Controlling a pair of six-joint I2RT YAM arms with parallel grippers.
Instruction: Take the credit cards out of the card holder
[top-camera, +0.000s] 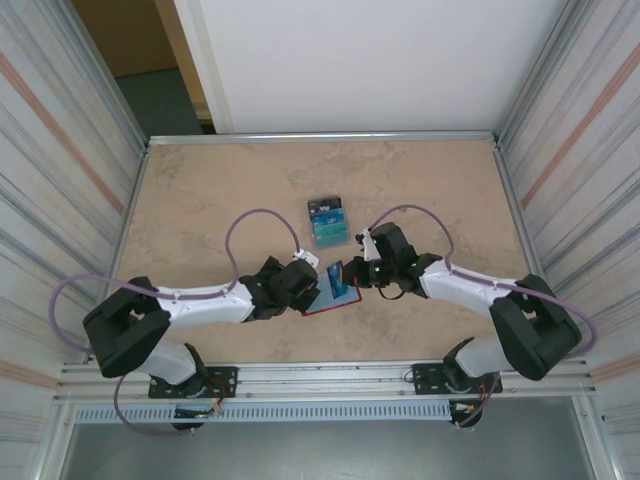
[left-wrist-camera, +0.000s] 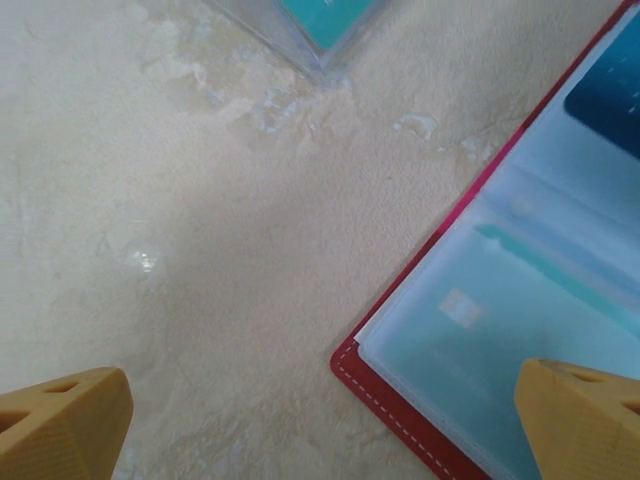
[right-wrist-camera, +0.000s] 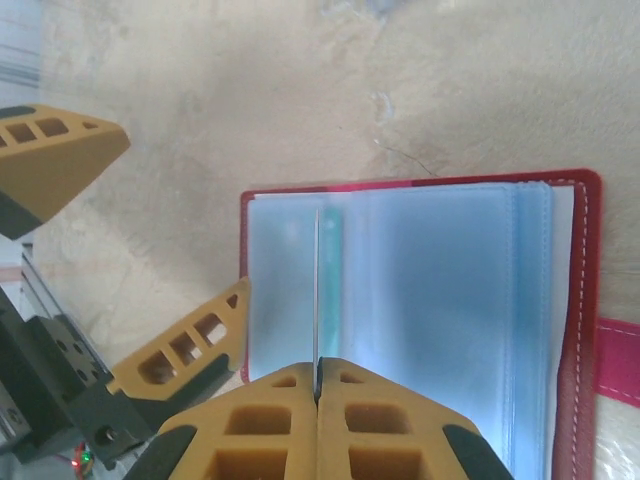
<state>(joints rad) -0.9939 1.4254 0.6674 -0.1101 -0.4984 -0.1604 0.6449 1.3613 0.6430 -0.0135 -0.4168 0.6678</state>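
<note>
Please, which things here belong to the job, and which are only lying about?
Job: card holder; credit card in the right gripper; pile of cards; left gripper.
Lying about: purple cables; metal rail.

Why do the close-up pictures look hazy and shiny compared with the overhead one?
Top external view: even, soft light, only faint shadows. Left wrist view: small wet-looking glints on the table, and the clear sleeves of the card holder look milky. Right wrist view: same milky sleeves; the credit card pinched in the right hand is edge-on, just a thin pale line.
</note>
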